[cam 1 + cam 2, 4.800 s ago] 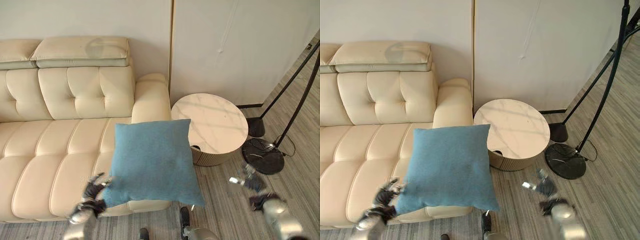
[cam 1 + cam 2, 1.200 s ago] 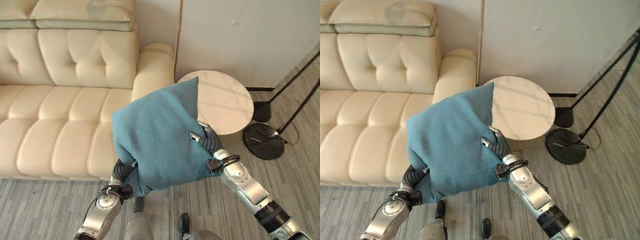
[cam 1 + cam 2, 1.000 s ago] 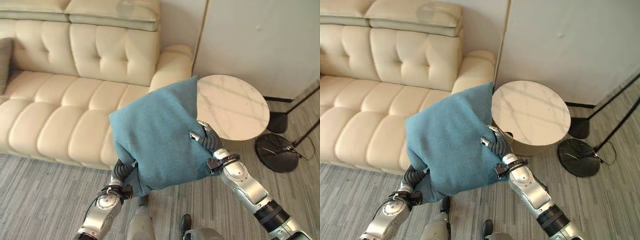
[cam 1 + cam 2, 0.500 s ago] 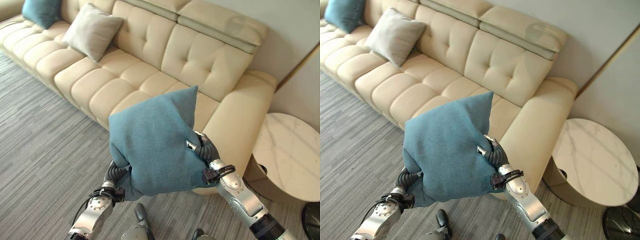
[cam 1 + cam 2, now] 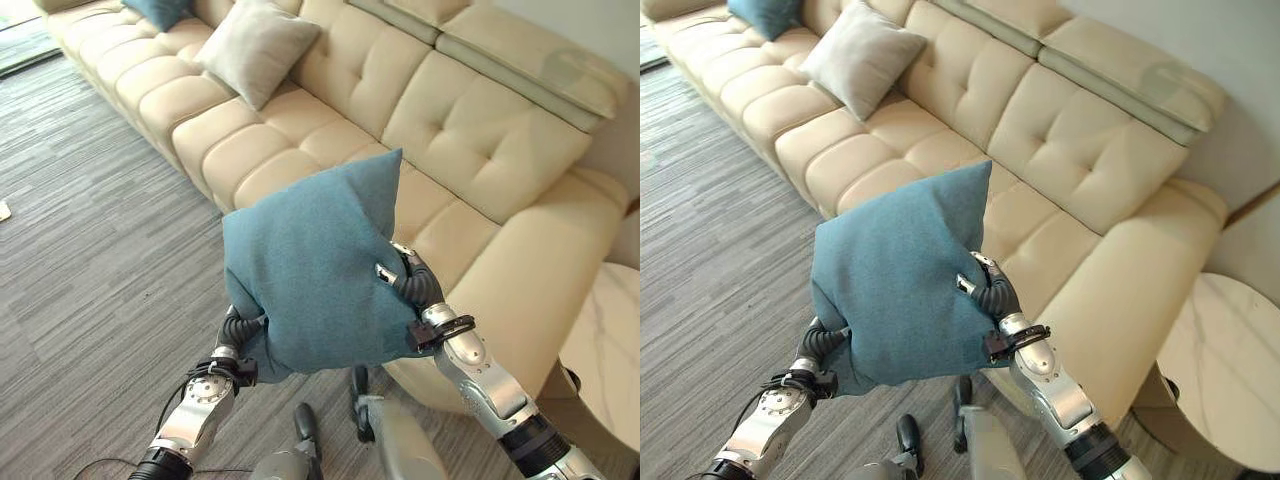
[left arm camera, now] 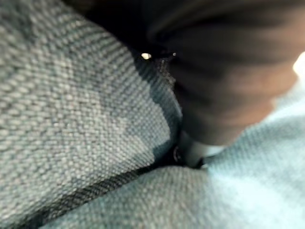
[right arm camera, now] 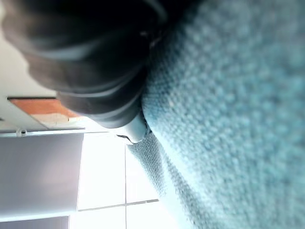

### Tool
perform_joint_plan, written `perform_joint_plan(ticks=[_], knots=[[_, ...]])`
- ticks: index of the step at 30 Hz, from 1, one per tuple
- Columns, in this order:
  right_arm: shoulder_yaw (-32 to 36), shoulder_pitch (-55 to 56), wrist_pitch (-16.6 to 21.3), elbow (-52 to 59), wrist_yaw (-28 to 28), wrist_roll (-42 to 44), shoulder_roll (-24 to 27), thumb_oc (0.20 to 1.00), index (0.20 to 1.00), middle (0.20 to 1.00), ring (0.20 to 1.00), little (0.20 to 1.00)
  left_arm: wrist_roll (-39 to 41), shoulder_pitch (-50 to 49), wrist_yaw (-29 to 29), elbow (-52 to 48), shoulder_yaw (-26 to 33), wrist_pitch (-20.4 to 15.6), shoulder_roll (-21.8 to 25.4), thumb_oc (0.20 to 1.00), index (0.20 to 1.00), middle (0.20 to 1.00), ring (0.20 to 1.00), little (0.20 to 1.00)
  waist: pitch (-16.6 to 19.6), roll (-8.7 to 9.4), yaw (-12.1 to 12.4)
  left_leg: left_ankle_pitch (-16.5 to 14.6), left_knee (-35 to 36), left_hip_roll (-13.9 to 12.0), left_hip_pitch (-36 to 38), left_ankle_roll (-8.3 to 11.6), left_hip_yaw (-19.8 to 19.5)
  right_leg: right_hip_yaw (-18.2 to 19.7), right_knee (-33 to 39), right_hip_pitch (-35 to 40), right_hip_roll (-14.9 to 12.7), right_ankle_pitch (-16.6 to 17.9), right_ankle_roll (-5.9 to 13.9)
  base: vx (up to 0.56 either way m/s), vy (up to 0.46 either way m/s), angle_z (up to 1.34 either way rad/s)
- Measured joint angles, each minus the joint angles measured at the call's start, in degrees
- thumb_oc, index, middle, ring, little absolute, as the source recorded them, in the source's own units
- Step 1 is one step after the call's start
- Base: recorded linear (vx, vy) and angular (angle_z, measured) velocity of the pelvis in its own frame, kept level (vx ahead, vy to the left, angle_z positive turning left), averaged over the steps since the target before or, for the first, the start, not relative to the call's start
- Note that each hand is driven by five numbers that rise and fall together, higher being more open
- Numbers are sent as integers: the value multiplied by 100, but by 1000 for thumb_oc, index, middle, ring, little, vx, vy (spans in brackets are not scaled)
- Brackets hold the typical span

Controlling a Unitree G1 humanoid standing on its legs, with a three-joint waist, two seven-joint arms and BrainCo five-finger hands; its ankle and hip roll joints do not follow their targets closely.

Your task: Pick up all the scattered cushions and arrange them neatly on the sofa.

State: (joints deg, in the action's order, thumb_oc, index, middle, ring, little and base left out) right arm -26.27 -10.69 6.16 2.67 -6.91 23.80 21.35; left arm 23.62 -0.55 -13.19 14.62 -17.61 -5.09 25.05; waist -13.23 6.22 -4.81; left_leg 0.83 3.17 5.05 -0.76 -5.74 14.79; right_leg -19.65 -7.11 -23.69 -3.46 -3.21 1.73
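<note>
A blue cushion (image 5: 310, 275) hangs in the air in front of me, clamped between both hands, above the floor in front of the cream sofa (image 5: 470, 150). My right hand (image 5: 410, 285) is on the cushion's right side, its thumb on the front face and its fingers sunk into the cloth. My left hand (image 5: 238, 335) is at the cushion's lower left corner, its fingers pressed against the cloth. A grey cushion (image 5: 258, 45) leans against the sofa's back farther left, and a second blue cushion (image 5: 765, 15) lies beyond it.
A round marble side table (image 5: 1225, 370) stands past the sofa's right armrest (image 5: 540, 290). Grey striped floor (image 5: 90, 280) spreads out to the left in front of the sofa. A small white thing (image 5: 3, 210) lies on the floor at the left edge.
The camera has swung left along the sofa, bringing the grey and second blue cushions into view and pushing the side table to the edge. The held cushion stays between my hands as before.
</note>
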Motion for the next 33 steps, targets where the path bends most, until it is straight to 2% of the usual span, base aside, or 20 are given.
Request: perform_joint_plan(ticks=[1,3,4,5,6,7,8,10,12,14,16,17,18,19,20,22,23,24,28,33], knots=[[-1,11,-1,-5,5,0,4,200,200,200,200,200,0,-43,0,-1,-13,3,-12,200,200,200,200,200,1,1,8,-8,-3,25,126,-34,0,-176,-12,76,-4,103,-74,196,-52,25],[-5,125,4,-4,15,2,-2,200,200,200,200,200,-10,-159,0,-49,-12,3,-19,200,200,200,200,200,28,30,-25,-278,19,82,534,116,-71,-221,-115,589,-26,359,-240,433,-102,10],[-15,149,0,-18,24,1,8,200,200,200,200,200,-8,-211,0,-46,-15,17,-12,200,200,200,200,200,82,10,9,-575,-156,-30,875,538,-36,-233,64,1029,112,795,-556,405,-118,-15],[0,148,0,-20,24,2,8,200,200,200,200,200,-8,-204,0,-47,-15,17,-20,200,200,200,200,200,116,1,-14,-623,-246,-73,899,614,-34,-239,107,1115,152,770,-671,373,-116,-14],[7,120,1,-42,24,2,30,200,200,200,200,200,-7,-172,2,-52,-26,19,-22,200,200,200,200,200,169,28,-78,-861,-939,-220,743,823,-9,-142,298,1370,276,759,-822,144,-30,-6],[14,119,1,-52,23,2,36,200,200,200,200,200,-6,-173,2,-52,-25,19,-33,200,200,200,200,200,233,81,-50,-1034,-1627,-327,519,864,62,-42,463,1559,335,853,-1043,213,-34,-35],[12,83,3,-46,24,2,67,200,200,200,200,200,-5,-179,2,-53,-23,19,-73,200,200,200,200,200,293,52,10,-1169,-2416,-471,304,953,31,156,573,1751,466,801,-1113,213,0,-85],[2,-25,32,-19,24,7,115,200,200,200,200,200,-4,-132,2,-78,22,15,-114,200,200,200,200,200,411,-105,9,-1313,-4118,-830,-405,1202,-531,564,643,2115,745,626,-1145,158,43,-111],[3,-31,63,1,24,65,209,200,200,200,200,200,-4,-84,6,-88,33,14,-122,200,200,200,200,200,429,-42,-59,-1313,-3977,-1037,-773,1198,-673,785,640,2181,722,626,-1142,98,76,-73],[7,-39,65,-2,23,110,254,200,200,200,200,200,-3,-106,8,-87,32,16,-152,200,200,200,200,200,406,4,-32,-1226,-2615,-1204,-876,1166,-958,1171,658,2338,707,560,-1032,111,121,-92],[13,31,69,-4,21,111,280,200,200,200,200,200,-1,-120,6,-72,-16,33,-229,200,200,200,200,200,386,24,-113,-910,-1668,-1206,-956,1159,-1308,1404,806,2638,668,514,-842,142,154,-82],[11,15,78,-18,21,107,282,200,200,200,200,200,-1,-147,1,-75,-8,30,-226,200,200,200,200,200,392,33,-32,-459,-434,-1176,-828,1170,-1932,1820,850,2775,714,449,-741,140,211,-97],[21,-3,83,-21,21,107,280,200,200,200,200,200,-1,-134,-3,-74,-7,30,-227,200,200,200,200,200,388,30,-14,-255,-140,-1193,-903,1175,-2155,1970,909,2825,721,440,-723,98,167,-116],[29,21,86,-17,19,108,282,200,200,200,200,200,-1,-118,-16,-72,-17,33,-262,200,200,200,200,200,376,33,-100,-121,-109,-1165,-1000,1111,-2216,2157,943,2877,743,468,-712,72,151,-86],[12,79,84,-14,18,108,266,200,200,200,200,200,-1,-121,-39,-72,-40,50,-280,200,200,200,200,200,378,11,-140,-111,-233,-1153,-1011,1096,-2192,2311,1077,3021,711,503,-553,82,202,-92],[43,155,94,-6,13,108,388,200,200,200,200,200,-4,-139,-36,-54,-48,52,-320,200,200,200,200,200,435,-236,-150,-28,-177,-1274,-618,973,-2189,2499,1074,3047,733,456,-487,90,213,-89],[87,165,89,-23,11,108,451,200,200,200,200,200,-6,-161,-34,-80,-89,52,-351,200,200,200,200,200,446,-428,-183,343,17,-1283,-405,987,-2216,2673,1009,3049,767,364,-343,76,102,-79],[151,218,84,-30,11,108,447,200,200,200,200,200,-6,-156,-28,-110,-150,52,-334,200,200,200,200,200,425,-481,-214,815,96,-1272,-334,1004,-2151,2782,854,2989,716,257,-196,136,199,-64],[199,370,21,-43,15,107,274,200,200,200,200,200,-4,-171,-19,-105,-247,57,-117,200,200,200,200,200,477,-340,-237,708,146,-803,-118,785,-1524,2914,854,2891,85,125,159,86,141,-58],[203,374,-54,-53,14,107,132,200,200,200,200,200,-2,-136,-18,-67,-242,57,17,200,200,200,200,200,481,-306,-203,618,146,-535,-39,603,-1081,2930,1146,2866,-310,269,484,77,71,-47]])
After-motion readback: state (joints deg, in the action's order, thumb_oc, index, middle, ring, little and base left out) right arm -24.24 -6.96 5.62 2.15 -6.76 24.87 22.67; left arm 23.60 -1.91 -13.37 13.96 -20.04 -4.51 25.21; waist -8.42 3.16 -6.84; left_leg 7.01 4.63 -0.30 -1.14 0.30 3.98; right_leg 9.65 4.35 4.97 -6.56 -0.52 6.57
